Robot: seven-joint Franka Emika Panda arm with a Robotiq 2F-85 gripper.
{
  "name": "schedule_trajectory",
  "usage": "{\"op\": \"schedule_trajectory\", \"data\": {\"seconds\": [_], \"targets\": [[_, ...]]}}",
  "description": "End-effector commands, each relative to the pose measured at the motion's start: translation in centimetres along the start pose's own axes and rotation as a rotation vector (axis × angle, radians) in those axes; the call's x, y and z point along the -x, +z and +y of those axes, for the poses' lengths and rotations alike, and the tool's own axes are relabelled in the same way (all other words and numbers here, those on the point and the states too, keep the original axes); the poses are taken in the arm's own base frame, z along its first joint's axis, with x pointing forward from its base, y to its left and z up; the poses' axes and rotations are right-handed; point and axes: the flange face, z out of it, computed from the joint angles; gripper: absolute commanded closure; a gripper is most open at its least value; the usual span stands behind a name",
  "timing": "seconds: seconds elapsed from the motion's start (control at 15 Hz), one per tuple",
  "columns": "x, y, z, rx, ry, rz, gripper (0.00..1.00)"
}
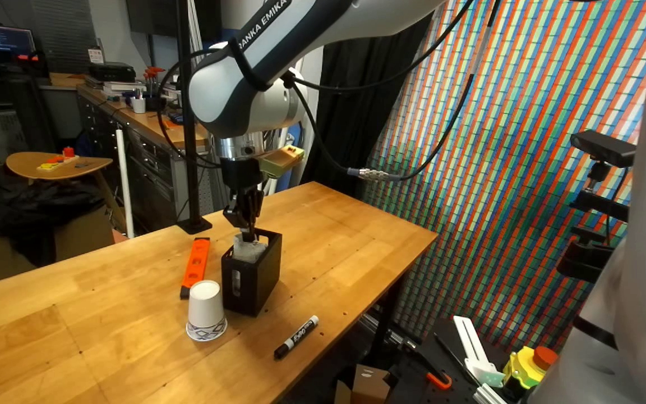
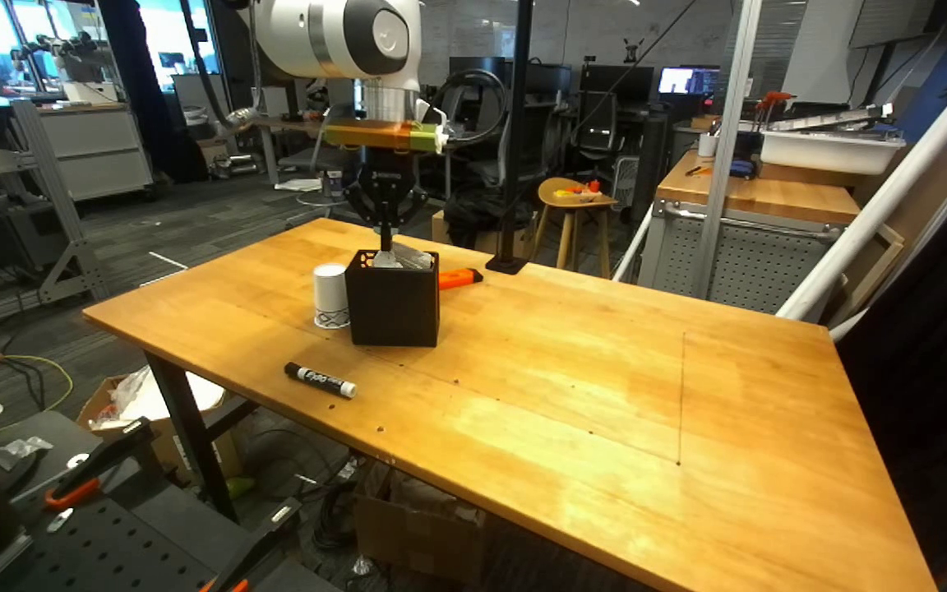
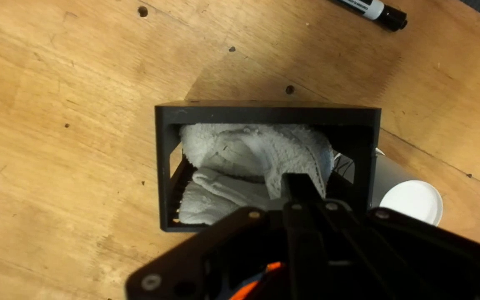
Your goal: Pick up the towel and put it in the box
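A: Where's the towel?

B: The off-white, fuzzy cloth towel [image 3: 240,154] sits bunched inside the black, open-topped, plastic-looking box [image 3: 265,114]. In both exterior views its top folds stand slightly above the rim; in the wrist view, dark space shows beside it toward three o'clock.

A: And the hand?

B: The black two-fingered hand [image 3: 300,183] is over the opening, toward four o'clock from its middle in the wrist view. Its fingers are together, empty, as I read it, just above a raised fold.

A: How should the cloth handle?

B: Light, limp and soft, I'd guess, with nothing to break. The nap ought to resist slipping, though it could cling to the fingertips on release.

A: If it needs a hold?

B: Pinch a standing ridge, such as that one, or the rolled edge toward eight o'clock. I'd keep off the walls: cloth gives way, that rim probably won't.
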Motion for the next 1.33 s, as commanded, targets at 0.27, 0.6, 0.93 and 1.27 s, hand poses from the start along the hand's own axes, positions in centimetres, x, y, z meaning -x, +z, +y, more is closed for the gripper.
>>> {"op": "schedule_trajectory", "data": {"seconds": [0.27,0.6,0.93,1.27], "targets": [[-0.6,0.1,0.0,-0.015,-0.004,0.005,0.99],[-1.3,1.7,0.3,-0.036,0.008,-0.007,0.99],[-2.6,4.8,1.6,-0.074,0.041,-0.026,0.99],[-3.1,8.9,3.0,-0.115,0.07,-0.069,0.99]]}}
